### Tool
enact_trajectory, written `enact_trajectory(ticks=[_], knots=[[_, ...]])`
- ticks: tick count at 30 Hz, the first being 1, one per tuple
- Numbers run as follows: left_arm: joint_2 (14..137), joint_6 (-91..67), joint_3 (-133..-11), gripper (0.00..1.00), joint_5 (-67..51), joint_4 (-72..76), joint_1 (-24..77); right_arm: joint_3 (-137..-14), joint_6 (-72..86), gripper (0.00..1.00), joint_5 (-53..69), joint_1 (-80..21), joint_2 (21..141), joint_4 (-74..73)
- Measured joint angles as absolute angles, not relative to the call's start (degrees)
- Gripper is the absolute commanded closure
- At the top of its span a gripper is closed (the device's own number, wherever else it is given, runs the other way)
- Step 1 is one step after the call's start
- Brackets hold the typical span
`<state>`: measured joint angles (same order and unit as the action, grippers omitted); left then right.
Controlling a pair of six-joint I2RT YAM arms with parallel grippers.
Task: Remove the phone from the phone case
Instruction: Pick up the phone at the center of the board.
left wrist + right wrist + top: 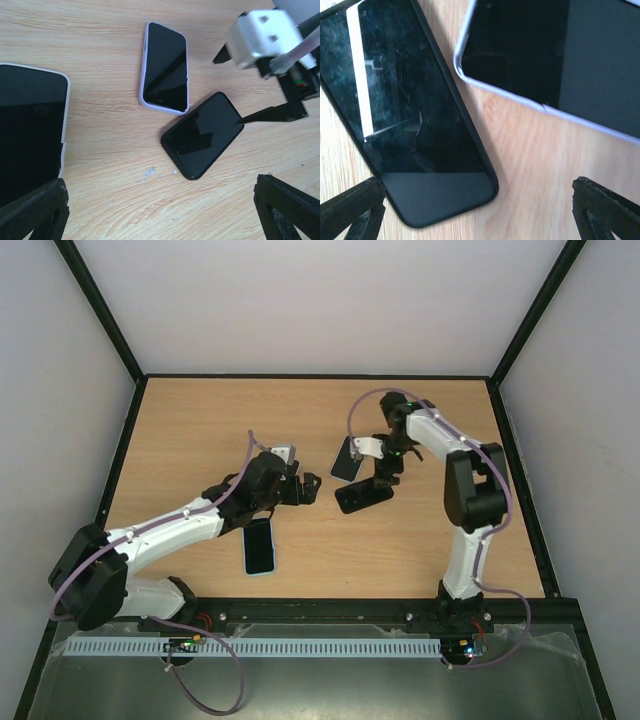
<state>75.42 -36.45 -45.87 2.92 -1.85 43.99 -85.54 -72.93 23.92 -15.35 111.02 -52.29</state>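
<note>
Four cased phones lie screen-up on the wooden table. A phone in a black case (362, 496) is at mid-table; it also shows in the left wrist view (202, 134) and the right wrist view (415, 115). A phone in a lavender case (346, 458) lies just beyond it, also in the left wrist view (165, 67) and the right wrist view (555, 55). A phone in a pale blue-white case (258, 546) lies nearer, under my left arm (30, 130). My left gripper (308, 488) (160, 215) is open and empty, left of the black-cased phone. My right gripper (385, 476) (480, 212) is open and empty, low over that phone's far end.
A black frame rail (320, 376) and white walls bound the table on three sides. My right gripper's white wrist block (262, 37) shows at the top right of the left wrist view. Bare wood (200, 430) lies at the far left.
</note>
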Motion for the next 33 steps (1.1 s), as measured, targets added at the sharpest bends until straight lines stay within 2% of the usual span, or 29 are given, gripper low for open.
enact_trajectory(ticks=[8,13,18,25,33], knots=[[74.6,-36.5,-42.4,0.0,1.5,-0.3,42.0,-90.2,-73.7,0.02,19.8,-23.3,120.5,-59.3],[73.6,-36.4,-41.6,0.0,0.6,0.2,41.0,-83.9,-73.2,0.03,18.1,-25.6,116.9,-59.5],[72.4,-36.4,-41.6,0.0,0.5,0.4,40.8,-72.5,-70.2,0.02,18.0,-25.6,108.4,-58.3],[71.8,-39.3,-40.8,0.0,2.0,1.0,40.5,-57.7,-53.2,0.03,13.6,-31.5,96.7,-43.9],[72.2,-39.7,-41.6,0.0,3.0,0.7,40.1,-61.8,-30.7,0.02,11.3,-35.6,99.1,-40.8]])
